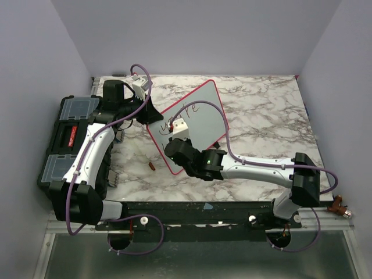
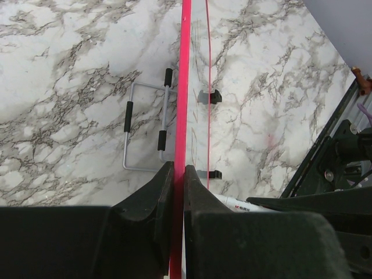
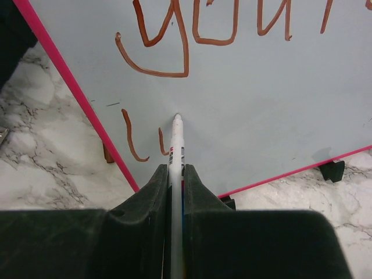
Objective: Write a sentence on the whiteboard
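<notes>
The whiteboard (image 1: 197, 119) stands tilted over the marble table (image 1: 261, 110), with its grey-white face towards the arms. The left gripper (image 1: 148, 110) clenches the whiteboard's left edge. In the left wrist view the red frame (image 2: 185, 87) runs edge-on straight between the two black fingers (image 2: 154, 195), which press it from both sides.

The right gripper (image 1: 173, 135) hangs over the lower left part of the whiteboard's face, grasping a white marker (image 3: 176, 148) between closed fingers (image 3: 200, 186). The marker juts out past the fingertips and its tip meets the surface. Two short brown-red strokes (image 3: 131, 136) lie just left of the tip, and a row of larger brown-red letters (image 3: 215, 23) lies beyond it, higher on the board.

A black foot (image 3: 333, 170) sits under the whiteboard's lower frame. A small red-brown piece (image 1: 151, 166) lies on the marble just off the whiteboard's near-left corner. A wire stand (image 2: 145, 128) lies behind the board, and a black toolbox (image 1: 67, 142) sits well to its left.
</notes>
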You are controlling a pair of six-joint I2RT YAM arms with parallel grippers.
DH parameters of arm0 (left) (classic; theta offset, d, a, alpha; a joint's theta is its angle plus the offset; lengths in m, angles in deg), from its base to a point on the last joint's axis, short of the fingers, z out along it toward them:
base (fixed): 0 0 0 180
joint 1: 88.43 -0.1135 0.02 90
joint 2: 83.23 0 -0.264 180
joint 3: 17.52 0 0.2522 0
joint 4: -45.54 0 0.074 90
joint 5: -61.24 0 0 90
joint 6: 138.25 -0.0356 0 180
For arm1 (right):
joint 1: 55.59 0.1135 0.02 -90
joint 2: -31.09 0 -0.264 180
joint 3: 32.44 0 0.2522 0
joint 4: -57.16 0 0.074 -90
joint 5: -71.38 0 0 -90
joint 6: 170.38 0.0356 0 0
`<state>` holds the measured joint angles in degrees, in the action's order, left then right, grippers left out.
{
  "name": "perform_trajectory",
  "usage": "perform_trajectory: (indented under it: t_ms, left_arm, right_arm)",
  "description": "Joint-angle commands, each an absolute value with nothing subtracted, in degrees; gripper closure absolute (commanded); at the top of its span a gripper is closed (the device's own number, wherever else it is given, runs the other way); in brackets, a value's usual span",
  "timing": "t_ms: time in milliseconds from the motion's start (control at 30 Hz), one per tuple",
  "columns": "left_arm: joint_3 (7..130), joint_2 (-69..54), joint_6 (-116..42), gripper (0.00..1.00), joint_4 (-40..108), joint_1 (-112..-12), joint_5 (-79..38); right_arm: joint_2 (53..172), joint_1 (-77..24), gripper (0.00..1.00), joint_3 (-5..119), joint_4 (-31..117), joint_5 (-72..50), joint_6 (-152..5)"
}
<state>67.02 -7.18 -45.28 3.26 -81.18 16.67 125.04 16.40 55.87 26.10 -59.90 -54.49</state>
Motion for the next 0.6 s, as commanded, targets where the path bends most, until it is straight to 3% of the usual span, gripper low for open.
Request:
perform_trajectory:
  t_ms: [0,567]
  left_arm:
    - [67.08,-9.67,-46.7,1.0,7.0,-81.38,14.48]
    - [67.07,-10.1,-46.93,1.0,6.89,-81.3,14.18]
  right_arm:
    - [126.37,16.17,0.99,57.64,26.92,-59.03,-56.2]
    - [125.15,16.19,0.99,54.45,27.38,-52.71,-54.92]
